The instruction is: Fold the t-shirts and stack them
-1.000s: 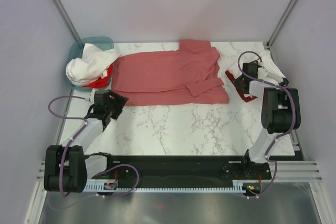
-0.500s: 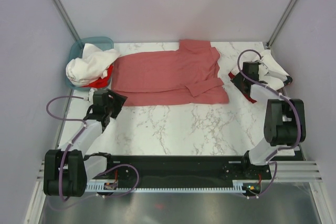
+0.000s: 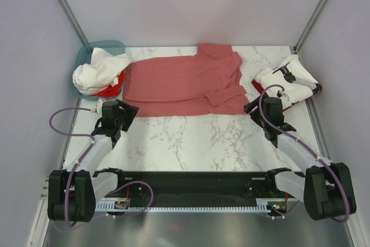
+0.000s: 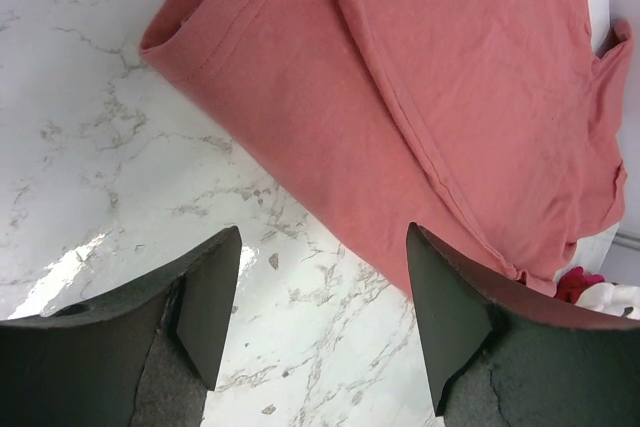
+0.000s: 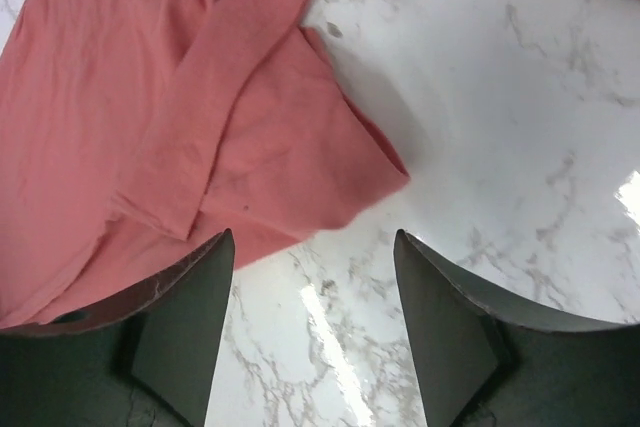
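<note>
A dusty salmon-red t-shirt (image 3: pixel 185 82) lies partly folded across the middle of the table, one sleeve turned in. My left gripper (image 3: pixel 128 110) is open and empty just off its near-left corner. In the left wrist view the gripper (image 4: pixel 325 292) hovers over bare marble with the shirt's hem (image 4: pixel 420 77) ahead. My right gripper (image 3: pixel 250 108) is open and empty by the near-right corner. In the right wrist view the gripper (image 5: pixel 312 292) is over marble, with the shirt (image 5: pixel 200 117) ahead to the left. A folded white t-shirt with a black mark (image 3: pixel 289 78) lies on a red one (image 3: pixel 256 87) at the right.
A teal basket (image 3: pixel 87 55) at the back left holds crumpled white shirts (image 3: pixel 95 73) and a bright red one (image 3: pixel 110 91). Walls close in the table on the left, back and right. Marble (image 3: pixel 196 137) lies between the shirt and the arm bases.
My right arm has left the stack at the right and swung left and toward the near side, to the salmon shirt's near-right corner. The white shirt now shows fully. The left arm barely moved.
</note>
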Robot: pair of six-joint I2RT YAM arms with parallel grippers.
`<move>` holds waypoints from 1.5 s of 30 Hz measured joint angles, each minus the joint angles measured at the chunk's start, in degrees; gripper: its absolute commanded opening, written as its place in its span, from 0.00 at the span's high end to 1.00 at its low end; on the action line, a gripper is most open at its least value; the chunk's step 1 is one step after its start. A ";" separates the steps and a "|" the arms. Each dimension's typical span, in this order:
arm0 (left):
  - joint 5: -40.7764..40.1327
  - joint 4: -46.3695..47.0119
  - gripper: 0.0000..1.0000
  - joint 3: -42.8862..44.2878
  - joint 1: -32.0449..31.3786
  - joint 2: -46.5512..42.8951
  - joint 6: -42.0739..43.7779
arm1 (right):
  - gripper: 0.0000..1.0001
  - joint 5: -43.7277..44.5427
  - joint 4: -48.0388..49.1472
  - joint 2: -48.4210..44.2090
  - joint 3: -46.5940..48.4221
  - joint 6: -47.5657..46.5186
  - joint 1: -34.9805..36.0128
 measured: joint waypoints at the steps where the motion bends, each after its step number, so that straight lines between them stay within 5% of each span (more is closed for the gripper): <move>1: -0.04 -0.02 0.26 -0.07 0.00 0.00 -0.04 | 0.28 0.09 0.68 -1.62 -2.19 0.50 -0.07; 5: -0.48 -0.09 0.26 -0.44 0.00 0.00 -0.35 | 0.34 -0.31 6.54 -2.21 -8.44 3.04 -0.24; 16: -1.46 -0.11 0.26 -0.52 0.00 1.16 -0.61 | 0.39 -8.52 27.06 13.66 -10.99 8.98 -0.24; 20: -2.21 -0.13 0.27 -0.52 0.00 2.08 -1.03 | 0.51 -6.86 27.50 13.92 -10.99 9.31 -0.20; 25: -3.89 -0.09 0.33 -0.66 0.00 2.75 -1.57 | 0.81 -2.80 26.53 13.79 -10.82 8.87 -0.26; 31: -6.29 -0.04 0.38 -1.92 0.00 2.80 -2.25 | 1.00 -0.70 24.26 13.18 -10.16 8.41 -0.24; 40: -10.12 3.78 0.47 -2.56 0.02 8.81 -5.09 | 1.00 0.00 23.34 11.45 -10.16 8.50 -0.24; 45: -10.82 9.01 0.42 -2.45 0.02 12.57 -6.73 | 1.00 0.07 22.91 10.29 -10.16 8.48 -0.24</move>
